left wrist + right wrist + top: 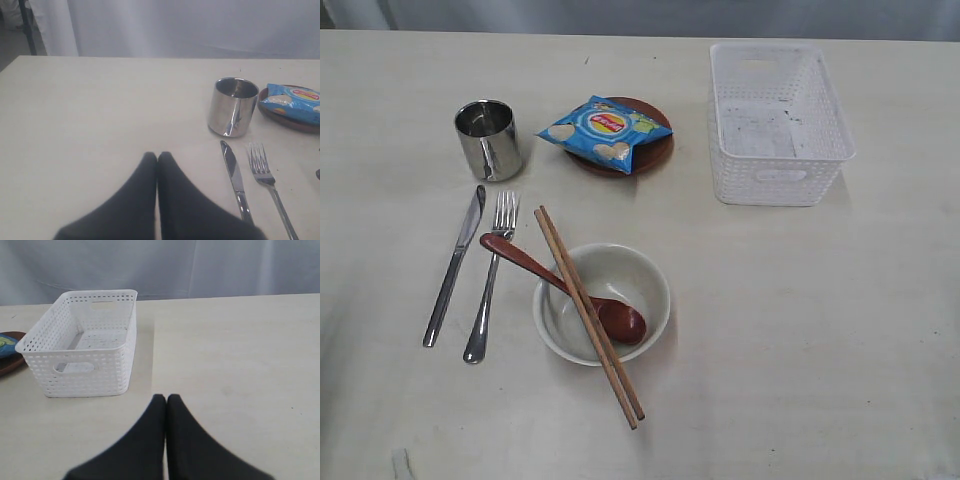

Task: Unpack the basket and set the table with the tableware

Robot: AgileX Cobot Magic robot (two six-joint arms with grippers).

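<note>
The white basket (778, 122) (82, 342) stands empty at the back right of the table (820, 330). A steel cup (488, 139) (232, 106) is at the back left, with a knife (454, 264) (234, 176) and fork (490, 275) (267, 182) in front of it. The pale bowl (632, 275) holds a wooden spoon (560, 283), and chopsticks (588, 314) lie across its rim. A brown plate (654, 152) carries a blue chip bag (605, 130). My left gripper (157, 156) and right gripper (166, 398) are both shut on nothing, above bare table; neither shows in the exterior view.
A pale curtain hangs behind the table's far edge. Bare tabletop lies to the right of the bowl and in front of the basket.
</note>
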